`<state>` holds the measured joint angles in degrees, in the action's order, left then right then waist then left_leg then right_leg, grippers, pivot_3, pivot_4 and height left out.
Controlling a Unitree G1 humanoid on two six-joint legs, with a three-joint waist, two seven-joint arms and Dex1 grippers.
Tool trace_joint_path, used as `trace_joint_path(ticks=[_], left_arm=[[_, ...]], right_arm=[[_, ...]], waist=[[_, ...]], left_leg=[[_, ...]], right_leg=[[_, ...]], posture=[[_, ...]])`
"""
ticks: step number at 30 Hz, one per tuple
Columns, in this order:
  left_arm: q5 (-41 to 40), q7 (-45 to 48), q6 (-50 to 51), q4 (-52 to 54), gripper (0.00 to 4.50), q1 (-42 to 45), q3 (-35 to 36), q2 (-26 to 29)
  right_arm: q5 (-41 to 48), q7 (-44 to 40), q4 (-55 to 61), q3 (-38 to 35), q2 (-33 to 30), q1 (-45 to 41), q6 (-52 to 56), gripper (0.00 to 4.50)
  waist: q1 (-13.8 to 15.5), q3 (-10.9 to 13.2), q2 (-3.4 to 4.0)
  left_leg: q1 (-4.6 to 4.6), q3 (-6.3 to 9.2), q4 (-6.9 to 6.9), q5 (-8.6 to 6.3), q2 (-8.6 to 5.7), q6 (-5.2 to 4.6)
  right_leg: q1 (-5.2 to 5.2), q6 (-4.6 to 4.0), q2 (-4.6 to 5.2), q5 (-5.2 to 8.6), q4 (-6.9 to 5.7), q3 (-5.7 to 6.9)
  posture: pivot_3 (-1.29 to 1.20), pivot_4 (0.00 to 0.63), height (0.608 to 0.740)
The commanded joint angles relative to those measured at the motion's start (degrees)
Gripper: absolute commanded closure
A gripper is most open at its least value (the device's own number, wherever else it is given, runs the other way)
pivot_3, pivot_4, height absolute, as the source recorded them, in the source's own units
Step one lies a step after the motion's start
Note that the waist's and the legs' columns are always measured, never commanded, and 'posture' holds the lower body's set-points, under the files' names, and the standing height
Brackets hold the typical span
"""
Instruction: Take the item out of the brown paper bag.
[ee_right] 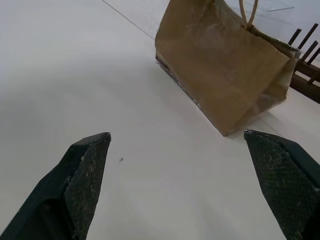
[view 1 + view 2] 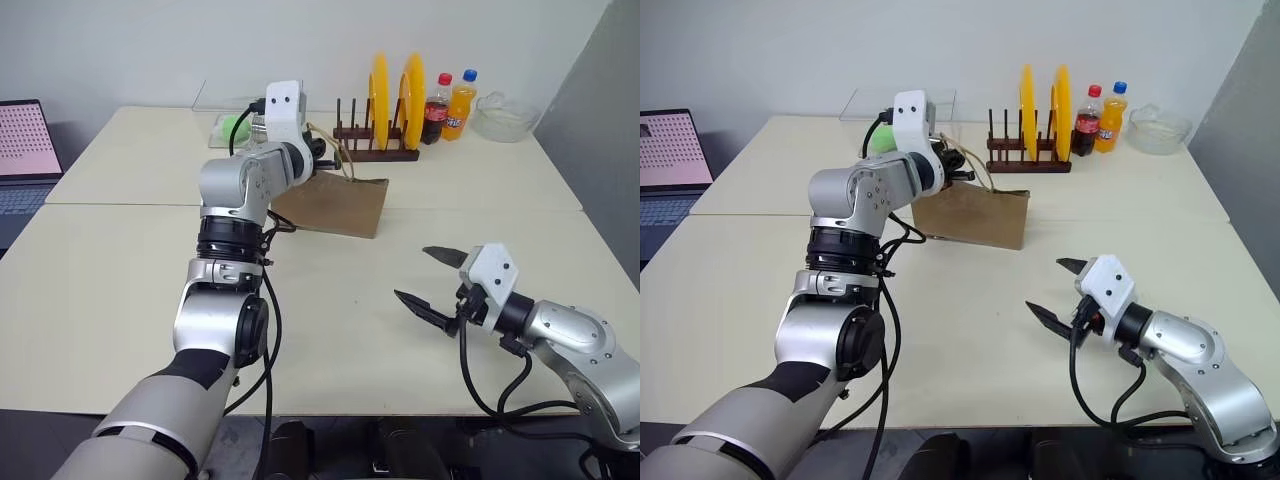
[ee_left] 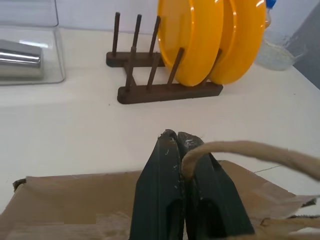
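In front of the plate rack (image 2: pixel 375 150), the left gripper (image 3: pixel 182 150) pinches 1 tan handle (image 3: pixel 250 150) of the brown paper bag (image 2: pixel 335 205). Bag looks light, thin, easily torn, so hold by handle or rim, probably. Right gripper (image 2: pixel 430 280), nearer than the bag, is spread wide w/ nothing in it.

red label on the cola bottle (image 2: pixel 435 108), lettering too small to read

The brown bag (image 2: pixel 975 217) stands upright mid-table before the plate rack (image 2: pixel 1030 162); my left gripper (image 3: pixel 181 145) pinches its tan handle (image 3: pixel 250 150).
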<state>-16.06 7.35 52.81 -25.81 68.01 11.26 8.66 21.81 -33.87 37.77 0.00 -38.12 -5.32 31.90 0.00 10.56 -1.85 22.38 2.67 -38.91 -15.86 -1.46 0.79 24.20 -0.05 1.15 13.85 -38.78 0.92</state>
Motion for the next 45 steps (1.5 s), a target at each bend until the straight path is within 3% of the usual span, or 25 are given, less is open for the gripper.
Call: trace_joint_path(ticks=[1, 10, 13, 19, 30, 37, 45], left_arm=[[-1.36, -0.55, 1.46, 4.99, 4.45, 0.06, 0.20, -0.70], [-1.45, 1.91, 1.48, 6.93, 4.45, -2.95, -1.26, -0.15], [-1.00, 3.08, 0.85, 7.01, 3.85, -4.00, -1.84, 1.05], [0.86, 5.60, -1.00, 8.47, 1.97, -6.30, -4.99, 4.02], [4.90, 15.26, -12.31, 16.47, 1.97, -14.50, -11.09, 13.83], [5.58, 20.28, -17.75, 21.34, 1.97, -19.29, -12.03, 17.18], [3.25, 24.72, -20.38, 33.30, 1.97, -32.05, -8.15, 22.04]], right_arm=[[-0.41, 0.58, 0.81, -0.28, 0.37, -0.94, 0.04, 0.00], [-0.68, 0.64, 0.55, -0.16, 0.86, -1.58, -0.23, 0.00], [-0.09, 0.60, 1.10, -0.25, 1.24, -1.79, -0.25, 0.00], [1.44, -0.30, 1.55, -0.76, 2.71, -3.20, -1.41, 0.00], [1.41, -2.13, -0.09, 0.36, 3.65, -6.67, -2.36, 0.00], [3.53, -2.83, 0.24, -1.07, 4.67, -8.15, -3.02, 0.00], [4.28, -3.12, 0.30, -1.91, 3.95, -8.76, -2.84, 0.00]], waist=[[0.01, 0.00, 0.00], [0.01, 0.00, 0.00], [-0.02, 0.00, 0.00], [-0.12, 0.00, 0.01], [-0.11, 0.00, 0.01], [-0.12, 0.00, 0.01], [-0.33, -0.01, 0.02]], left_leg=[[0.00, 0.00, 0.00, 0.00, 0.00, 0.00], [-0.02, -0.02, 0.00, 0.01, -0.01, 0.03], [-0.05, -0.02, 0.00, 0.02, -0.01, 0.04], [-0.19, -0.11, 0.01, 0.02, -0.01, 0.05], [-0.36, -0.20, 0.06, 0.02, 0.00, 0.04], [-0.36, -0.21, 0.06, 0.00, 0.01, 0.00], [-0.38, -0.21, 0.09, -0.10, 0.05, -0.18]], right_leg=[[0.00, -0.02, 0.00, -0.01, 0.00, 0.00], [-0.02, -0.12, 0.00, -0.07, 0.00, -0.01], [-0.02, -0.12, 0.00, -0.07, -0.02, -0.02], [-0.04, -0.10, 0.00, -0.05, -0.08, -0.11], [-0.12, -0.16, 0.00, -0.09, -0.11, -0.21], [-0.12, -0.18, 0.00, -0.09, -0.11, -0.21], [-0.11, -0.20, -0.01, -0.10, -0.11, -0.22]], posture=[[0.00, 0.150, 0.740], [0.00, 0.150, 0.740], [0.00, 0.150, 0.740], [0.00, 0.150, 0.740], [0.00, 0.150, 0.740], [0.00, 0.150, 0.740], [0.00, 0.150, 0.740]])
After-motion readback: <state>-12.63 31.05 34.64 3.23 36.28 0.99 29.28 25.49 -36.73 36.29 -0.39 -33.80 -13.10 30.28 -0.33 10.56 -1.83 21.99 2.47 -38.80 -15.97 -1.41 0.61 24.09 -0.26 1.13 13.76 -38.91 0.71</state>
